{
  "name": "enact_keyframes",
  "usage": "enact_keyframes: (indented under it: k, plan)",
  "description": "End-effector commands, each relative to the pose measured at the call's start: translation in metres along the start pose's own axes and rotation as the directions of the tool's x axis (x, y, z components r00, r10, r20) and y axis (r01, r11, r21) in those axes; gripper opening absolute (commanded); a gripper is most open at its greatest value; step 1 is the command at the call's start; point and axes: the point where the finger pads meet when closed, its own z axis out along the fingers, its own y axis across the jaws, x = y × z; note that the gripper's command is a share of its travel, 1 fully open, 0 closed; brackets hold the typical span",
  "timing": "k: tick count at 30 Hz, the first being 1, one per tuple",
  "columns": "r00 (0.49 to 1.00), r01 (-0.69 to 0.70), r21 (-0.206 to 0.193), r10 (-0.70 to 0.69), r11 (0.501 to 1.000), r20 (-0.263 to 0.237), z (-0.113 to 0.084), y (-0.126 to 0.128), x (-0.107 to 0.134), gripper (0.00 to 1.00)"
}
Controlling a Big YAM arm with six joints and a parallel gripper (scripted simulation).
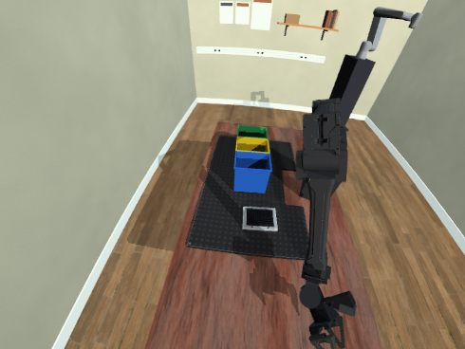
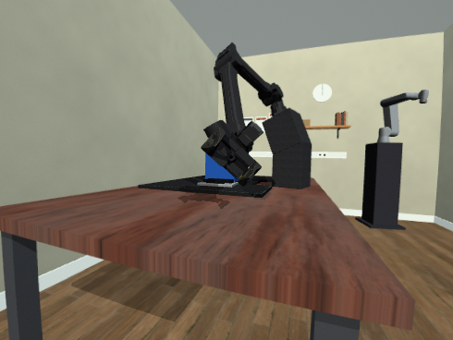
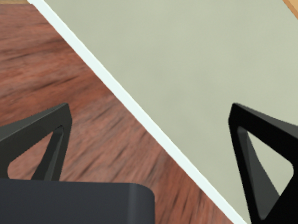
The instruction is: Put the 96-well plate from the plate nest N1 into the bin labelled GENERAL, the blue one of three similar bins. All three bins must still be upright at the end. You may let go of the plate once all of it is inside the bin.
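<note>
Hanging spread wide and empty, the pincer [image 1: 327, 334] sits over the surface's [image 1: 213, 303] near right edge. The 96-well plate [image 1: 259, 217] rests in nest N1 at mid-surface — blue bin [image 1: 252, 177] just behind. Risk: a low carry clipping its rim, tipping it.

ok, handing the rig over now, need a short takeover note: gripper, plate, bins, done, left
Gripper: open, empty, pointed at tabletop and wall, away from the job.
96-well plate: in its nest on the black mat, untouched.
Bins: blue bin nearest the plate, yellow bin and green bin in a row behind it, all upright.
Done: nothing.
Left: reach the plate, grasp, lift, lower fully into blue, release without knocking any bin.
</note>
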Motion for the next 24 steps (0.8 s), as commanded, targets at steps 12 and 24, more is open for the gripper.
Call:
enact_keyframes:
  k: [12,24]
  plan:
    - [1.0,0.007,0.007,-0.007,1.0,0.006,0.002,-0.007,-0.004,1.0]
    - [0.994,-0.093,0.046,0.096,0.995,-0.052,-0.005,-0.062,0.01,1.0]
